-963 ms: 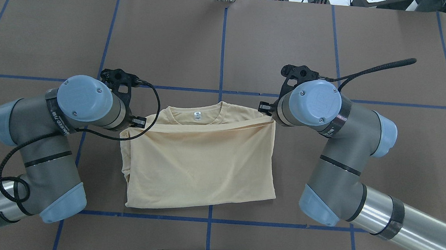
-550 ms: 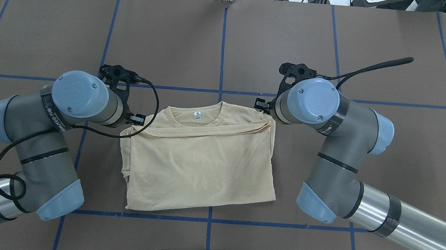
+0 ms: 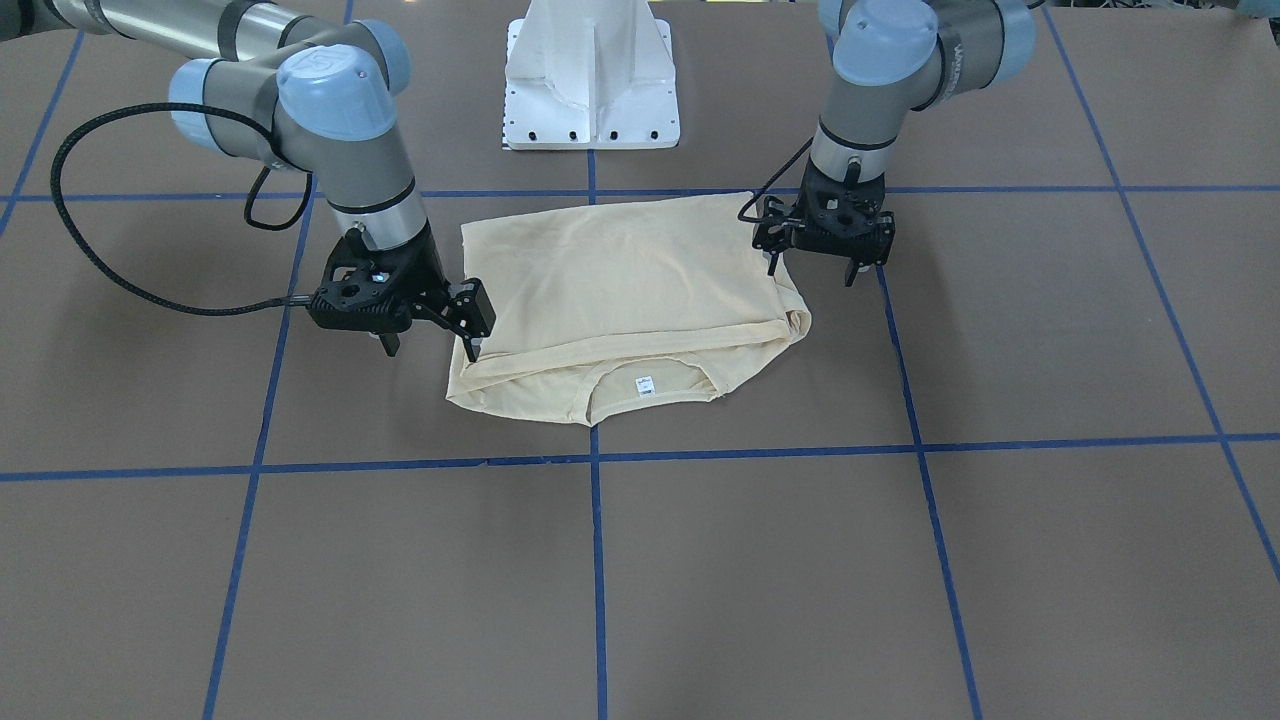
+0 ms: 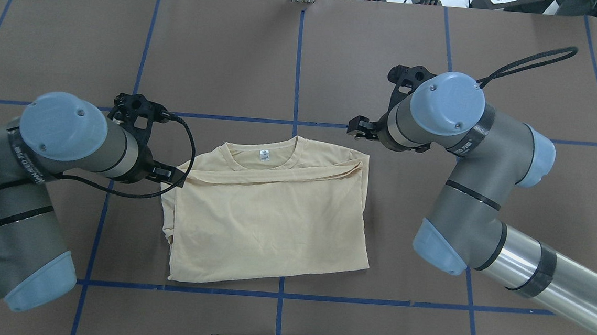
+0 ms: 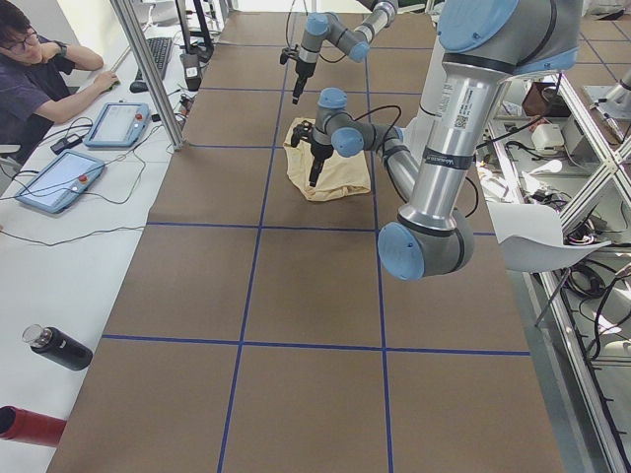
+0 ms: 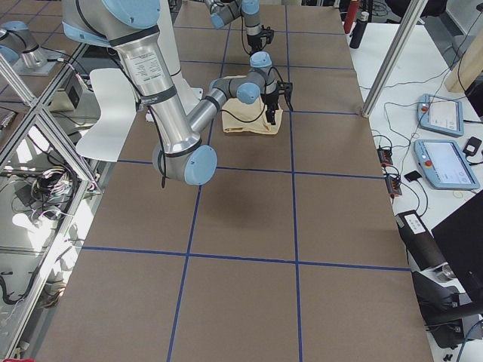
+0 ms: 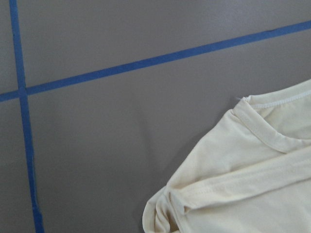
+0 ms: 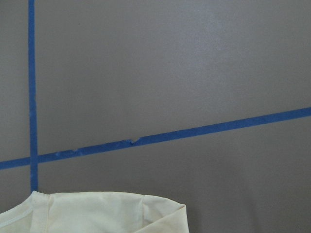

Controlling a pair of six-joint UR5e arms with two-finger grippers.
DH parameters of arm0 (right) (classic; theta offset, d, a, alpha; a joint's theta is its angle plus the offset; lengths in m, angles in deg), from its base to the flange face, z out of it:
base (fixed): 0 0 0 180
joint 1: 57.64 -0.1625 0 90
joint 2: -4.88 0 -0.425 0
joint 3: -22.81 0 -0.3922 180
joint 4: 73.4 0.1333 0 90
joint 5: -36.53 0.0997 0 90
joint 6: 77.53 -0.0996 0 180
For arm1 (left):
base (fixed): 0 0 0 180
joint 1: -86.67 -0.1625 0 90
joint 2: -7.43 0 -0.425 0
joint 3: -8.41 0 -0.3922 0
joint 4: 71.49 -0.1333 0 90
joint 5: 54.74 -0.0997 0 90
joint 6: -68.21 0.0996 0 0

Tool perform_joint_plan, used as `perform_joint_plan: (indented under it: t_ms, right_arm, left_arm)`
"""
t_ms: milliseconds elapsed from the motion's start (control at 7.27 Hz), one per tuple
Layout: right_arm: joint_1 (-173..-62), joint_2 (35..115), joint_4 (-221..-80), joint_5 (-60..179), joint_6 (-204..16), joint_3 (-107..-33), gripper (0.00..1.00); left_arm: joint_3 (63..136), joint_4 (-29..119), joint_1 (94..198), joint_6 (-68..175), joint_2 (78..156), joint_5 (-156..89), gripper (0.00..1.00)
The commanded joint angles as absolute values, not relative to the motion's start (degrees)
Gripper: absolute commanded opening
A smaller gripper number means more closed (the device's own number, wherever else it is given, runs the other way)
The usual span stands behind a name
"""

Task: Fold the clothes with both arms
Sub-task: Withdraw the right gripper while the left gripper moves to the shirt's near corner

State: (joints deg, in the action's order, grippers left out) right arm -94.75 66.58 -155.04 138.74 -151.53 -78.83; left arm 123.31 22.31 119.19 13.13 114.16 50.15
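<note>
The clothes are one pale cream-yellow shirt (image 4: 268, 223), folded into a rough rectangle on the brown table. Its collar and white neck label (image 4: 264, 154) point away from the robot's base. A folded-over edge lies slack across it just below the collar. In the front-facing view, my left gripper (image 3: 811, 272) hangs open just off the shirt (image 3: 620, 280), beside its corner at that view's right. My right gripper (image 3: 432, 350) is open at the opposite corner, one finger (image 3: 473, 340) close above the cloth edge. Neither holds anything. Both wrist views show only a shirt corner (image 7: 252, 184) (image 8: 97, 213) and table.
Blue tape lines (image 4: 298, 73) divide the table into squares. The white pedestal base (image 3: 590, 75) stands at the robot's side of the shirt. In the left view, a person (image 5: 35, 69) sits at a side bench with tablets (image 5: 59, 177); a dark bottle (image 5: 59, 347) lies there.
Both grippers have let go of the folded-over edge, which now lies slack on the shirt. The left gripper has risen a little, the right one too, both with only a slight shift sideways.
</note>
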Motion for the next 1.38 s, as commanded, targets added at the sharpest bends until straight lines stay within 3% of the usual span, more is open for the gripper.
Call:
perform_joint_plan:
  t_ms: [0, 413, 550, 688, 825, 1238]
  right_arm:
    - [-98.75, 69.47, -155.05, 142.51, -144.44, -79.67, 1.0]
    - [-99.03, 69.83, -155.05, 142.79, -144.33, -80.37, 1.0]
    - [-99.03, 69.83, -154.96, 142.79, -144.33, -80.46, 1.0]
    - [-98.95, 69.92, -154.96, 142.79, -144.41, -80.46, 1.0]
    - [-98.95, 69.83, -154.96, 142.7, -144.41, -80.46, 1.0]
    - [-98.86, 69.83, -154.96, 142.7, -144.41, -80.37, 1.0]
  left_arm:
    - [126.44, 29.53, 116.66, 2.97, 109.14, 53.45, 1.0]
    - [124.96, 37.76, 106.48, -6.03, 105.6, 49.7, 0.99]
    - [123.91, 37.85, 104.79, -7.54, 105.95, 48.37, 0.92]
    - [123.72, 37.85, 104.43, -7.64, 106.04, 48.35, 0.77]
    - [123.28, 37.85, 103.99, -7.64, 106.22, 48.35, 0.72]
    - [122.14, 38.89, 102.93, -7.55, 106.57, 48.35, 0.66]
